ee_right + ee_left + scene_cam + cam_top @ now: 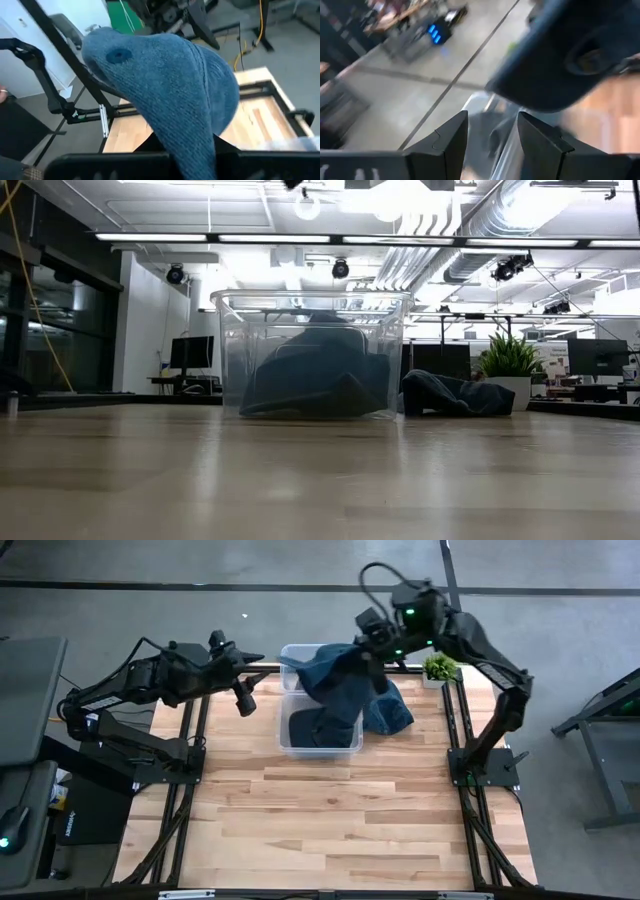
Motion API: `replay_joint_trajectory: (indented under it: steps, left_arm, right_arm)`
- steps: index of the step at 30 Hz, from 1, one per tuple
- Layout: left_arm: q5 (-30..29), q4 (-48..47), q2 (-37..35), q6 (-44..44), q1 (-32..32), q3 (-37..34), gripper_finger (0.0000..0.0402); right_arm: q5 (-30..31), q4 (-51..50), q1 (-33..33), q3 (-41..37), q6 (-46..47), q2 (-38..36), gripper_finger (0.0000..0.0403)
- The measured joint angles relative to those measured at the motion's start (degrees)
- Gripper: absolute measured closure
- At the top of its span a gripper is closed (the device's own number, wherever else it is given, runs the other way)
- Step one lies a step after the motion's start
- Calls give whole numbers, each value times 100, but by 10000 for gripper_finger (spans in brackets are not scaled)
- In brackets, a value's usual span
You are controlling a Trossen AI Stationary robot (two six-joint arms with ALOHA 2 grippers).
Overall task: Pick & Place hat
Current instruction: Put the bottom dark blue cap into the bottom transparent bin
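Wooden table (330, 810) fills the middle of the high view, with a clear bin (296, 745) at its far side and grey floor around it. The right gripper (372, 652) hangs above the bin's far right corner, clamped on a blue hat (340, 680); the hat drapes down from the fingers toward the bin. Below the gripper, inside the bin, lies dark cloth (300, 385), and beside it, outside the bin's wall, a second dark heap (455, 395) rests on the table, with a plant (439, 667) beyond.

The step looks like a handover in the air from the right gripper to the left. To do it well, the hat should be kept up and held out to the left gripper until the left fingers have closed on it before letting go; released sooner, the hat could catch on the rim or slide out onto the heap.

The right arm reaches from its base in a high bent elbow, wrist pointing nearly level toward the left. The left arm is folded back, its gripper (243, 700) just left of the bin, fingers (447, 140) apart and holding nothing.
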Motion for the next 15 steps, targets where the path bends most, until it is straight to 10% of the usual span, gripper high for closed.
replay_joint_trajectory:
  steps: [15]
  left_arm:
    - [1646,2140,120,196,0,-2,232]
  right_arm:
    - [-75,240,7,2,-370,-1048,403]
